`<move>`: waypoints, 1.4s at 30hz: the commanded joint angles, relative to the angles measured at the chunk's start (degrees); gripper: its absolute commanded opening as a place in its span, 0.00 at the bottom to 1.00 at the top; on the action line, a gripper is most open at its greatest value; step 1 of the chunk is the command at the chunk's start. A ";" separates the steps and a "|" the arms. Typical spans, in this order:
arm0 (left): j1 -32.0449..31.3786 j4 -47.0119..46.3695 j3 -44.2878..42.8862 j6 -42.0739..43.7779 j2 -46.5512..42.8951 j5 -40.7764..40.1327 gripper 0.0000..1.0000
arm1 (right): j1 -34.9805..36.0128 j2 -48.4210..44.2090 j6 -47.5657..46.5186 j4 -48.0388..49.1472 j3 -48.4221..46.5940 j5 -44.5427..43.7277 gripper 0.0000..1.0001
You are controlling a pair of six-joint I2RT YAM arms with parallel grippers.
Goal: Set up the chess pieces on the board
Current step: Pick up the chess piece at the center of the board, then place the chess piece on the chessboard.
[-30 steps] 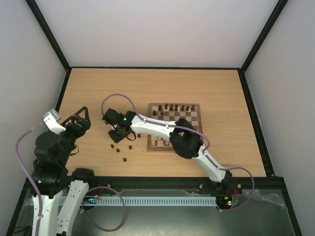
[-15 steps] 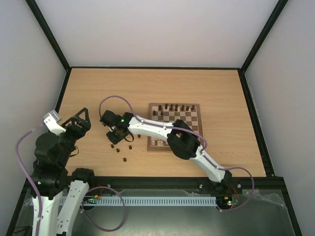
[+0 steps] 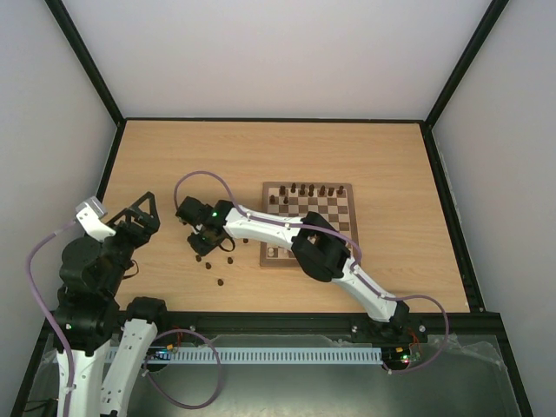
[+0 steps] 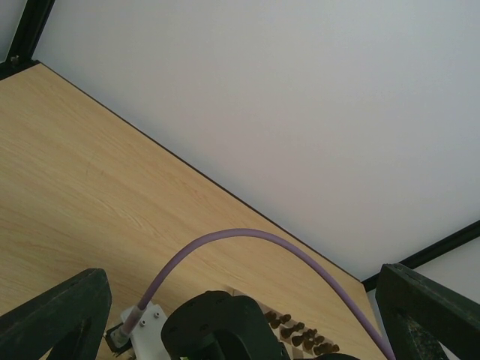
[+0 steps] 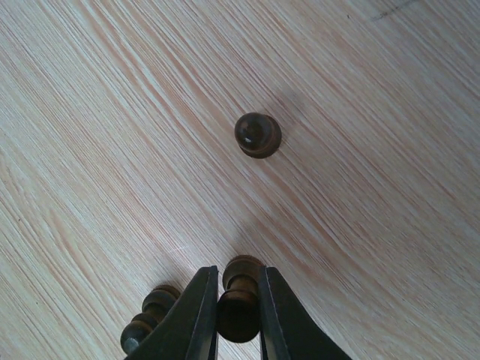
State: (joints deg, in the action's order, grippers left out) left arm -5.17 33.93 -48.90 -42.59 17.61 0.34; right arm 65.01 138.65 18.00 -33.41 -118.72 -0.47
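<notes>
Several chess pieces (image 3: pixel 304 188) already stand on the board (image 3: pixel 339 217) far row; a few more sit loose on the table (image 3: pixel 261 148) to its left. R claw (image 5: pixel 238 276) is clenched on one dark piece (image 5: pixel 238 315) there. L claw (image 3: pixel 146 211) gapes wide, idle. Approx. most placing already done.

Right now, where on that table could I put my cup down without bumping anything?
The widest bare wood lies between the back wall and the far edge of the board, and again between the board and the right edge of the table. Crowded: left of the board, where dark pieces lie loose and the right end effector is shut on a dark piece.
</notes>
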 commanded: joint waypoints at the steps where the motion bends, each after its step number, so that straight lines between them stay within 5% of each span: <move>1: 0.24 0.69 0.13 0.66 -0.85 0.01 1.00 | 0.53 0.91 -0.17 -4.09 -1.63 -1.08 0.10; 28: 0.12 0.40 -1.03 2.67 0.45 1.02 1.00 | -2.98 -15.34 0.97 -4.59 7.05 -8.33 0.06; 42: 0.16 -7.99 8.36 2.60 4.84 8.26 0.99 | -16.55 -21.34 -0.43 -5.37 10.13 -11.09 0.06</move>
State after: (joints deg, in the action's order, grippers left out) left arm -5.17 29.67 -42.46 -40.40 20.99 4.82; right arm 51.03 118.17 18.37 -35.88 -107.81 -9.65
